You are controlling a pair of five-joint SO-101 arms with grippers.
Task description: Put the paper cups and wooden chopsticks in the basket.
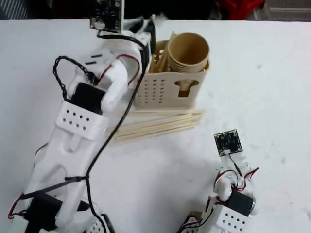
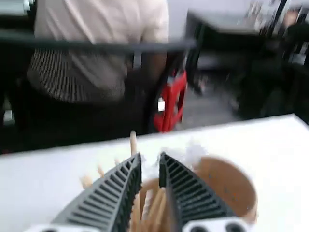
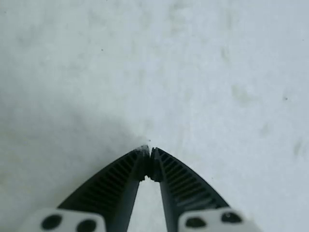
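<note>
Basket (image 1: pixel 167 92): stands far centre on table (image 1: pixel 272 97).
Paper cups (image 1: pixel 188 51): nested, sit in basket, right side.
Chopsticks in basket (image 1: pixel 159 54): stand left of cups.
Loose chopsticks (image 1: pixel 160 124): lie on table, just near of basket, along its near wall.
Left gripper (image 2: pixel 149 158): hangs above basket's left side.
Right gripper (image 3: pixel 148 152): sits near right, well apart from basket, over bare table.
</note>
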